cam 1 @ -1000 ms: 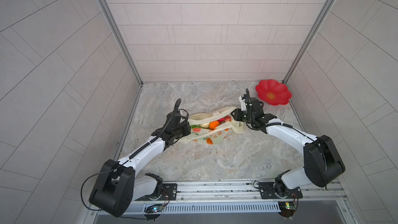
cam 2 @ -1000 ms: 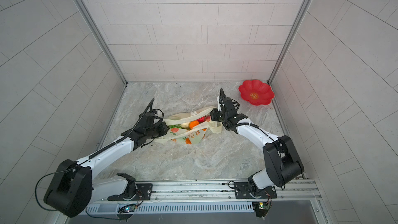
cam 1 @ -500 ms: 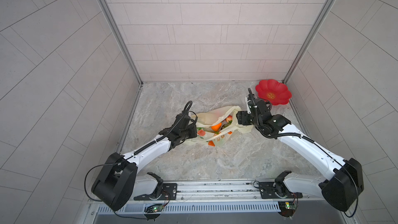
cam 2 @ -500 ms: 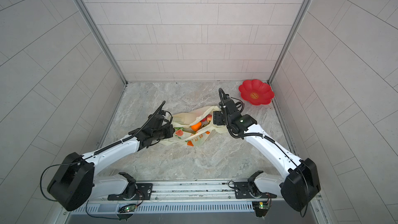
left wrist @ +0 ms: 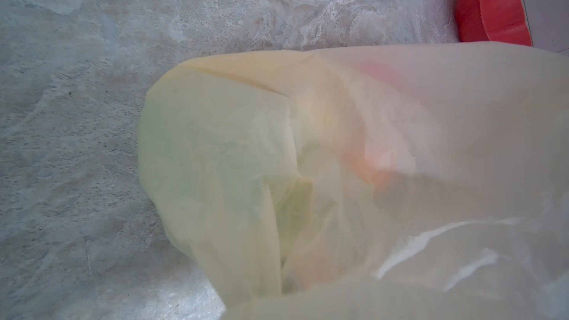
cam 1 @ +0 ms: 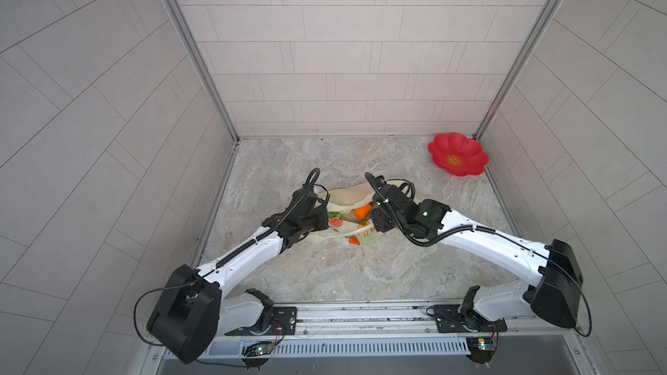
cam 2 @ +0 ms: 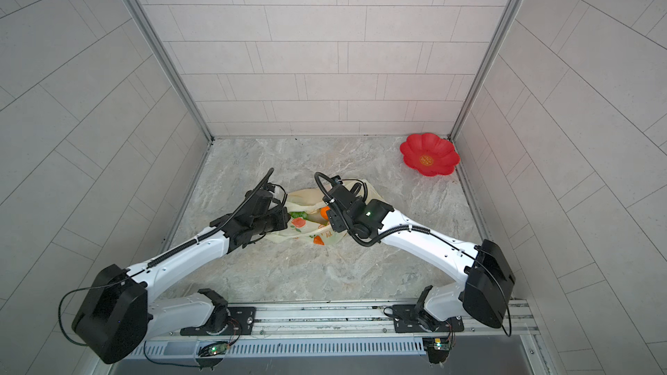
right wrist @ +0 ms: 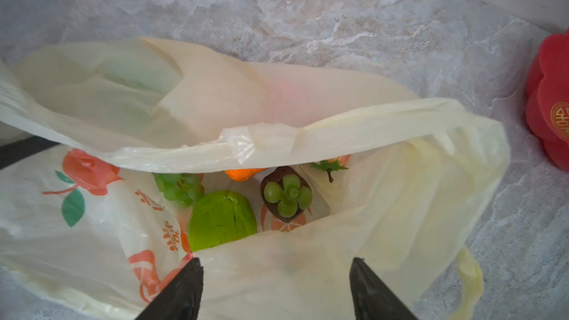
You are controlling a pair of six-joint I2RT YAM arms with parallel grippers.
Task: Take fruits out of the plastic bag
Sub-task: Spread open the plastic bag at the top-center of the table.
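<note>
Marble table: plastic bag, red plate

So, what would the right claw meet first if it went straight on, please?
Probably the near wall of the thin pale-yellow plastic bag, then the dark green-capped mangosteen; depth is unclear.

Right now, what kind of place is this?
Probably a robot testing booth, not a home: two robot arms bolted to a metal rail, plain tiled walls boxing in a marble-look tabletop, and a plastic bag of fruits to practise on.
</note>
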